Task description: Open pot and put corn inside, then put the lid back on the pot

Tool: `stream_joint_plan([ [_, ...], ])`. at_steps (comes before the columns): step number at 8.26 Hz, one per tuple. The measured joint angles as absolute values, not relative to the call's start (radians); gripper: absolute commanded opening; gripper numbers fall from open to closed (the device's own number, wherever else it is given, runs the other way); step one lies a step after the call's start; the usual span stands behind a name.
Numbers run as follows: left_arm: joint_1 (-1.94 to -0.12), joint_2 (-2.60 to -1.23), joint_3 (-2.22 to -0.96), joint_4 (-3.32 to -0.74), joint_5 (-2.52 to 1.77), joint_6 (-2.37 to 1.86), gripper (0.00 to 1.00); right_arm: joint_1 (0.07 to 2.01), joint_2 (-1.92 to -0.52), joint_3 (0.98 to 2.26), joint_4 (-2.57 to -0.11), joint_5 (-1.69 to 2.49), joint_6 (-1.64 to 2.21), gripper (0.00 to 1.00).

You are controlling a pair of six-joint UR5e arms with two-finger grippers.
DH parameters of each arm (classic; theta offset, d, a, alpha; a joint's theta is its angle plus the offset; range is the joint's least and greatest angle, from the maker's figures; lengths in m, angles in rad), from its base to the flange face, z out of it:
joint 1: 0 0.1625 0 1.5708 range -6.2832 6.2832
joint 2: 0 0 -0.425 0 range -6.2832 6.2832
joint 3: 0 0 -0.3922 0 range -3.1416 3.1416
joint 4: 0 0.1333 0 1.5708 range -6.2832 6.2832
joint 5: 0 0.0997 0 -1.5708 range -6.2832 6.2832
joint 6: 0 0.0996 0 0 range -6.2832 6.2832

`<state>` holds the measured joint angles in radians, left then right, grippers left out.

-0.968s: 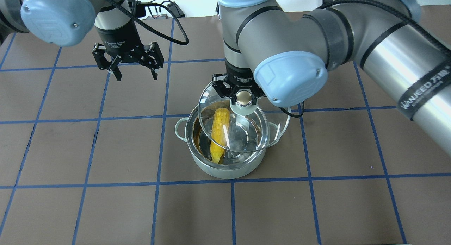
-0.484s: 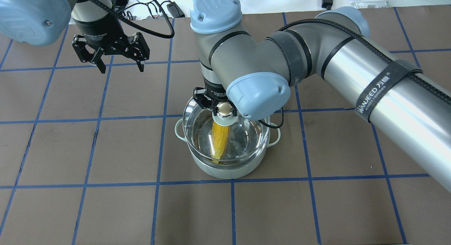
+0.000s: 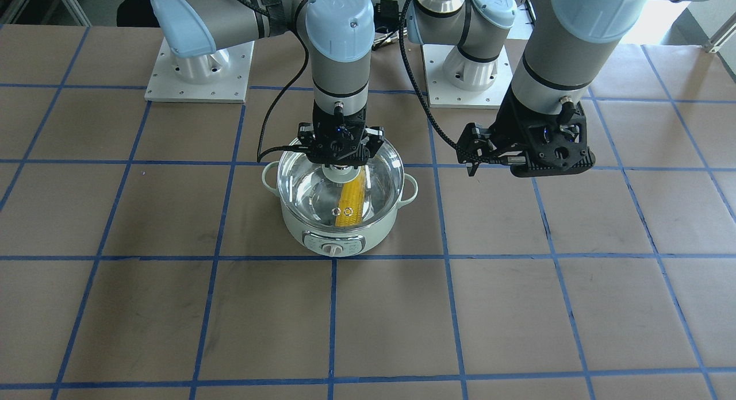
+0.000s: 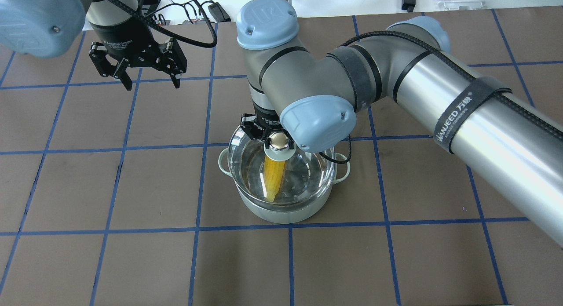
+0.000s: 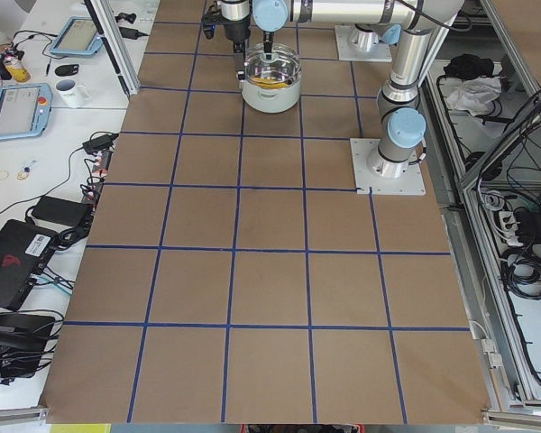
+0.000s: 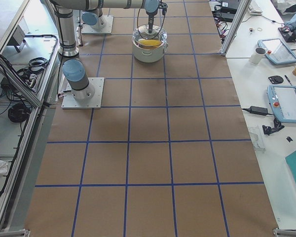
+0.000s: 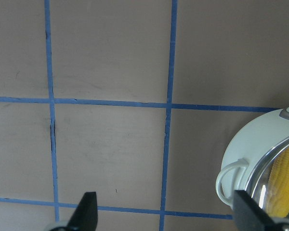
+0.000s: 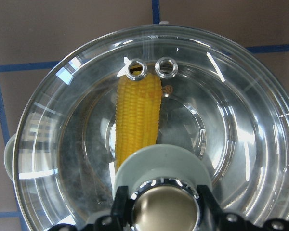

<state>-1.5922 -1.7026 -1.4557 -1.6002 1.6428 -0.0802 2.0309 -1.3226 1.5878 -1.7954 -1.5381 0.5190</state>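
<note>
Lid (image 4: 308,169) lowered onto mint pot (image 4: 281,211), right claw (image 4: 278,142) gripping its knob (image 8: 164,214), yellow corn (image 4: 273,176) inside, left claw (image 4: 152,86) wide

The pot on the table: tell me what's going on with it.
The right gripper is clamped on the knob of the glass lid, which sits over the pale green pot, seated on its rim or very nearly. The corn lies inside, visible through the glass. The left gripper hangs open and empty above the table, off to the pot's side. What's left is releasing the lid.
</note>
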Motion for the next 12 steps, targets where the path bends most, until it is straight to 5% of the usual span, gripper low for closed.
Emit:
stream_joint_plan([
  [12, -1.592, -1.682, -1.456, -1.592, 1.651, -0.079, 1.00, 2.032, -1.314, 1.609, -1.816, -1.532, 0.518, 0.23],
])
